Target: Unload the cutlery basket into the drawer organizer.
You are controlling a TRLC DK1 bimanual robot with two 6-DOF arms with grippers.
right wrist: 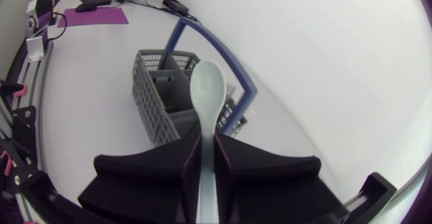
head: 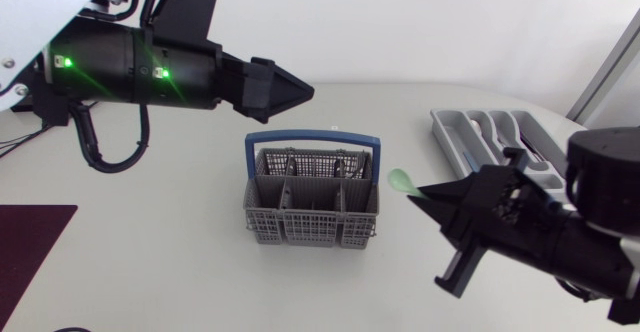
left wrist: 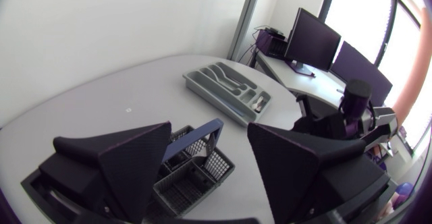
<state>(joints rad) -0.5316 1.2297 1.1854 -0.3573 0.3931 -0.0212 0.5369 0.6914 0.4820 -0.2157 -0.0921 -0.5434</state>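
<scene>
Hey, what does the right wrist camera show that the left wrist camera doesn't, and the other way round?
Only the right wrist view: the pale green spoon, held in the right gripper with a finger on each side, its bowl pointing ahead toward the basket.
Only the left wrist view: the drawer organizer with cutlery lying in it, the open left gripper, and the right arm; the spoon cannot be made out there.
Both: the blue-handled grey cutlery basket standing on the white table.
</scene>
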